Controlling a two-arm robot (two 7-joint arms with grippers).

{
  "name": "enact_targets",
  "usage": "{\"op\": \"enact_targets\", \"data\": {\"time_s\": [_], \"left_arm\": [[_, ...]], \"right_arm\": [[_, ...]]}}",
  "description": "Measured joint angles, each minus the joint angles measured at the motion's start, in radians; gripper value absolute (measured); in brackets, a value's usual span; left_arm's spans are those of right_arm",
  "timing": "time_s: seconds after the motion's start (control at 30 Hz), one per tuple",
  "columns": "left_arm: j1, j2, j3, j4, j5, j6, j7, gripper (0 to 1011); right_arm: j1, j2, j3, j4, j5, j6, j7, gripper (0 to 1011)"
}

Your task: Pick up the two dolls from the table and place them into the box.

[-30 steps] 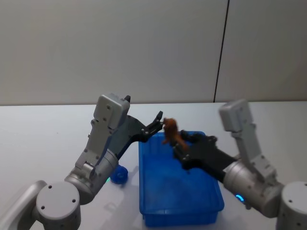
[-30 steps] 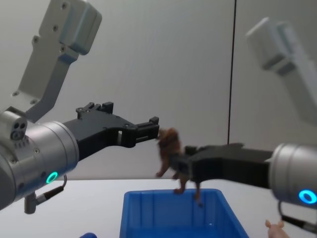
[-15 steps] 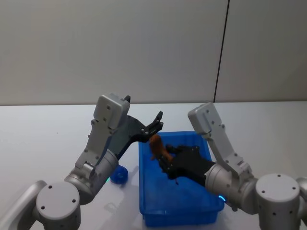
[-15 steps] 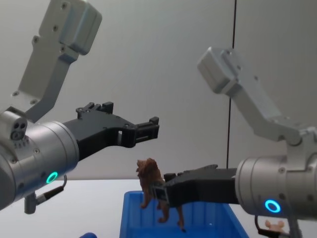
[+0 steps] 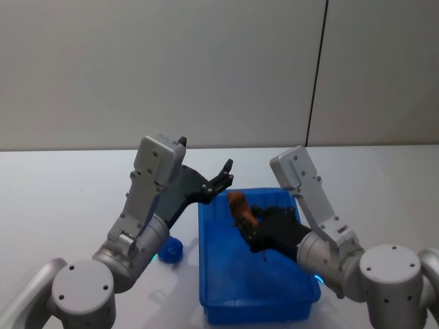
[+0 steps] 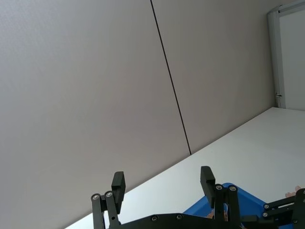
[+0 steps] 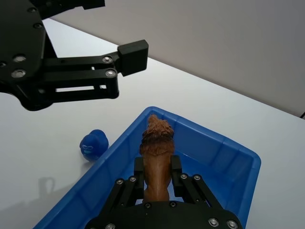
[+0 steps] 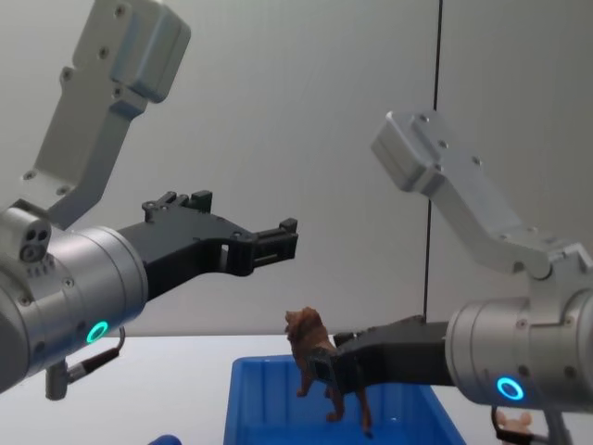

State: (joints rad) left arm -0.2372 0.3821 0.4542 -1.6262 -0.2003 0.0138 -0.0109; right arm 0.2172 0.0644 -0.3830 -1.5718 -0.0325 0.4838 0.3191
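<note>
At the bottom of the head view sits the box (image 5: 254, 312), big and bright blue, on the white table (image 5: 55, 199). It fills the lower middle of the frame.

Just beside the box's left wall, in the lower left, a small blue round thing (image 5: 170, 251) lies on the table.

The right arm comes in from the lower right corner. The right gripper (image 5: 247, 223) is over the inside of the box, near its far end. Its black fingers (image 7: 137, 168) are pinching the brown doll (image 5: 238, 205) around the body, one on each side. The doll looks like a little shaggy animal. In the chest view it stands upright in the lower middle, with its head up and its legs hanging down in front of the blue back wall. I cannot tell if its feet touch the bottom of the box.

At the lower right edge of the chest view, under the right arm, a tiny bit of the pale pink doll (image 8: 506, 428) peeks out. It is outside the box.

A little farther back, the left arm reaches in from the lower left. The left gripper (image 5: 225, 174) hangs in the air above the far left corner of the box, just up and to the left of the brown doll. Its two fingers are spread apart and nothing is between them.

Behind everything the table runs back to a plain grey wall (image 5: 171, 68). A thin dark line (image 5: 316, 75) goes down the wall on the right side of the frame.
</note>
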Motion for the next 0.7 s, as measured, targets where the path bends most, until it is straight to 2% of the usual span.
{"op": "enact_targets", "data": {"time_s": [0.1, 0.2, 0.3, 0.33, 0.57, 0.6, 0.7], "left_arm": [[0.000, 0.000, 0.000, 0.000, 0.000, 0.000, 0.000, 1001], [0.000, 0.000, 0.000, 0.000, 0.000, 0.000, 0.000, 1001], [0.000, 0.000, 0.000, 0.000, 0.000, 0.000, 0.000, 1001], [0.000, 0.000, 0.000, 0.000, 0.000, 0.000, 0.000, 1001], [0.000, 0.000, 0.000, 0.000, 0.000, 0.000, 0.000, 1001], [0.000, 0.000, 0.000, 0.000, 0.000, 0.000, 0.000, 1001], [0.000, 0.000, 0.000, 0.000, 0.000, 0.000, 0.000, 1001]], "right_arm": [[0.001, 0.000, 0.001, 0.003, -0.003, 0.002, -0.004, 319], [0.003, 0.000, 0.001, 0.007, -0.007, 0.005, -0.008, 397], [0.005, -0.001, 0.002, 0.010, -0.011, 0.008, -0.012, 516], [0.005, -0.001, 0.002, 0.010, -0.011, 0.008, -0.012, 516], [0.007, -0.001, 0.003, 0.014, -0.015, 0.011, -0.018, 736], [0.007, -0.001, 0.003, 0.015, -0.015, 0.011, -0.018, 792], [0.007, 0.000, 0.004, 0.015, -0.015, 0.011, -0.018, 862]]}}
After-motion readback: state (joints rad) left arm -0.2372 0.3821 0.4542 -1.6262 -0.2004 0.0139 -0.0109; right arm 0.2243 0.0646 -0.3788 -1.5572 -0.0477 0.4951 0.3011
